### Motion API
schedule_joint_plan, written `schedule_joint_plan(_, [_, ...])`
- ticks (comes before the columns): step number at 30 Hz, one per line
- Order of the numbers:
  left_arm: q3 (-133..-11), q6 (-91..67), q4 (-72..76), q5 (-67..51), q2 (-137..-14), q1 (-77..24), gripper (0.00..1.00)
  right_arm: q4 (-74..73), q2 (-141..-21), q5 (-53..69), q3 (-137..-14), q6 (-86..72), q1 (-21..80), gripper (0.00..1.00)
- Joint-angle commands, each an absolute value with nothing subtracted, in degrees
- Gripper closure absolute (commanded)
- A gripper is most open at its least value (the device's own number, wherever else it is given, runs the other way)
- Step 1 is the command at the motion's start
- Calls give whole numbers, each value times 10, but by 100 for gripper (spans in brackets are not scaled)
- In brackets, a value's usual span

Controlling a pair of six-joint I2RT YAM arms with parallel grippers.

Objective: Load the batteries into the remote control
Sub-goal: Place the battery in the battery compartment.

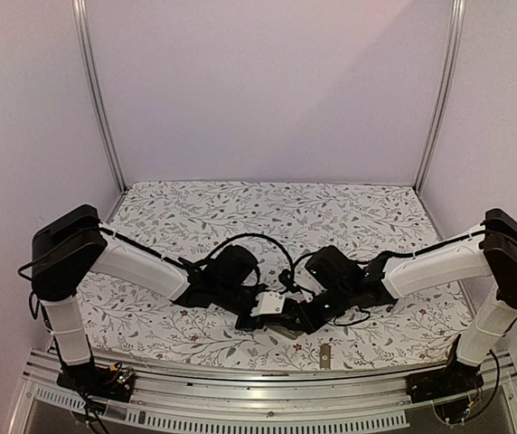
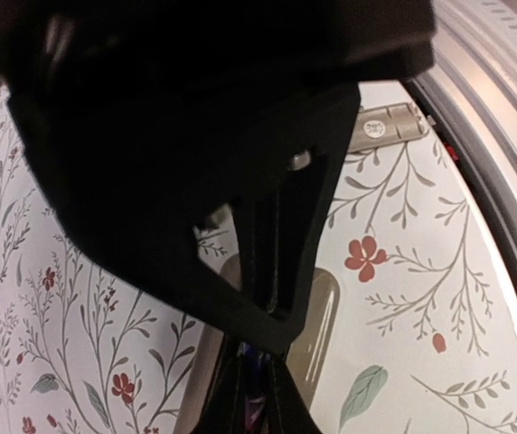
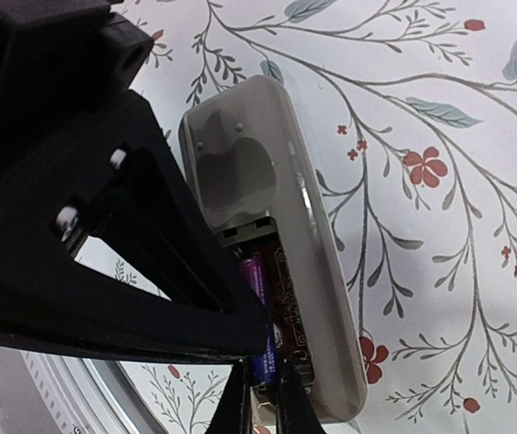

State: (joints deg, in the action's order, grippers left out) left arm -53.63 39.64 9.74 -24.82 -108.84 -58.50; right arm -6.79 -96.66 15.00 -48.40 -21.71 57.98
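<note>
The remote control [image 3: 240, 154] lies back up on the flowered cloth with its battery bay uncovered. One purple battery [image 3: 258, 280] rests along the bay's left side. My right gripper [image 3: 263, 402] is shut on that battery's near end. The slot beside it looks dark reddish-brown with printed marks. In the left wrist view my left gripper [image 2: 258, 402] hangs just over the beige remote [image 2: 324, 316], its fingers drawn together on a purple sliver of a battery [image 2: 257, 398]. From above, both grippers [image 1: 281, 316] [image 1: 304, 321] meet over the remote near the front middle, hiding most of it.
A small flat grey cover piece [image 1: 325, 355] [image 2: 387, 125] lies on the cloth close to the front edge, right of the remote. The metal front rail [image 2: 502, 136] [image 3: 60, 389] runs just in front of it. Black cables loop over the cloth between the two wrists.
</note>
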Motion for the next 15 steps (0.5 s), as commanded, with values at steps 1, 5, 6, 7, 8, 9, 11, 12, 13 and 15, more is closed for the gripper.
schedule_joint_plan(1, [-544,398,56,-230,-1116,-593,95,-35,-965,129,-480,-214,580,100])
schedule_joint_plan(5, [-547,404,48,-228,-1118,-594,98,-34,-965,128,-481,-214,580,100])
schedule_joint_plan(6, [-547,404,47,-228,-1119,-594,100,-33,-965,128,-482,-213,580,100])
schedule_joint_plan(7, [-547,404,47,-229,-1118,-594,100,-33,-966,130,-482,-213,580,100])
schedule_joint_plan(8, [-547,404,47,-229,-1119,-594,100,-33,-966,130,-483,-213,580,100])
schedule_joint_plan(9, [-547,405,45,-230,-1118,-594,100,-33,-966,132,-483,-213,580,100])
schedule_joint_plan(11, [-547,408,39,-233,-1116,-593,100,-34,-965,133,-483,-215,580,99])
schedule_joint_plan(12, [-546,409,35,-233,-1114,-593,100,-34,-964,134,-483,-216,580,99])
schedule_joint_plan(13, [-545,410,32,-234,-1111,-594,100,-34,-963,135,-483,-216,580,96])
schedule_joint_plan(15, [-540,411,28,-236,-1106,-595,100,-35,-960,138,-484,-217,580,89])
